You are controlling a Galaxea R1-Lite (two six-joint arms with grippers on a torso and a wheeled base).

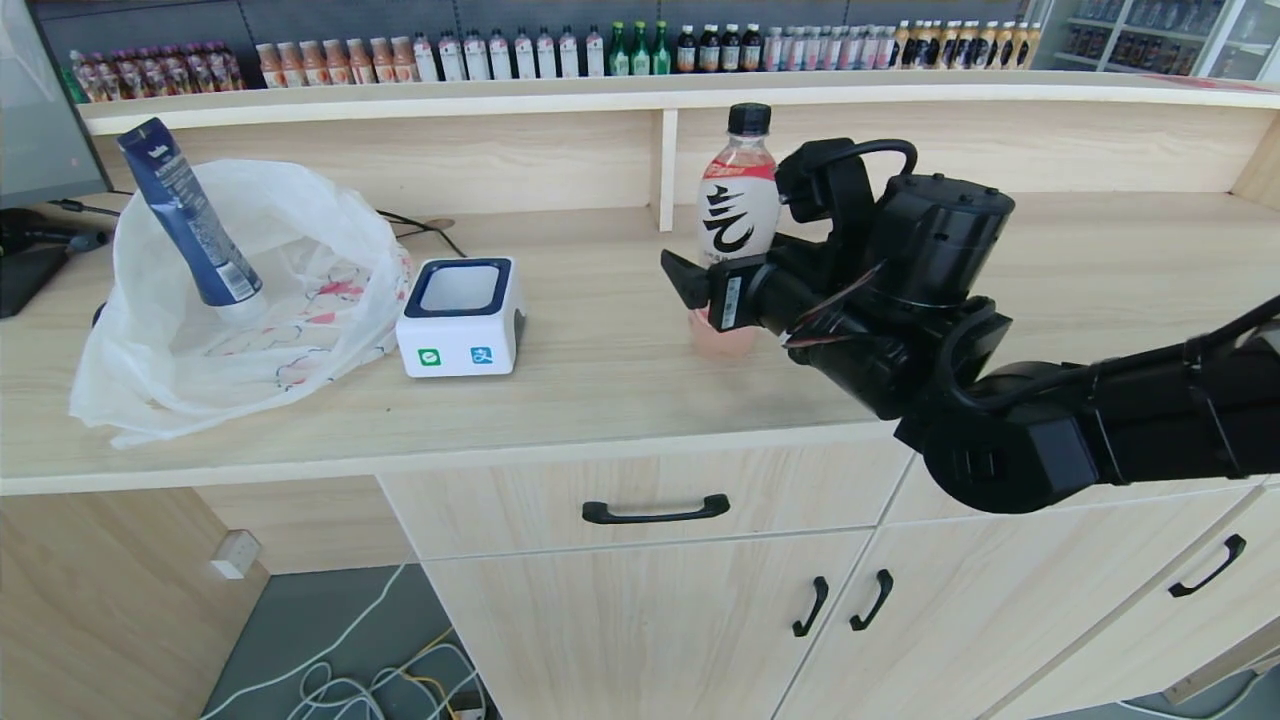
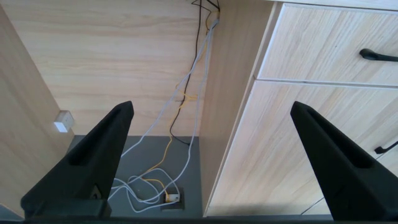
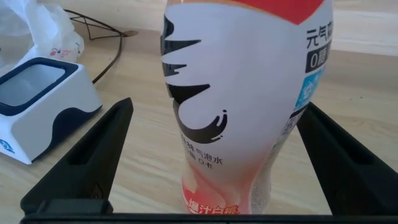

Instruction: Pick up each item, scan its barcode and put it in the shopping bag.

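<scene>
Pink bottle (image 1: 738, 205) stands upright; blue tube (image 1: 190, 215) leans in bag (image 1: 320, 260).

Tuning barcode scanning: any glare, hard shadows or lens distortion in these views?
Head view: counter front edge bows slightly, which is wide-lens distortion; scanner window reflects pale light; shadows are soft. Right wrist view: bottle label is evenly lit, no hot spot. Left wrist view: floor under the counter is dim.

Light wood counter (image 1: 600, 390) across middle of frame, raised ledge (image 1: 450, 105) behind. Row of bottles (image 1: 600, 50) along top edge. Below: drawer (image 1: 500, 510), cabinet doors (image 1: 640, 640), black handles (image 1: 655, 512). Grey floor (image 1: 300, 620) lower left, loose cables (image 1: 345, 688), white socket (image 1: 235, 553).
</scene>
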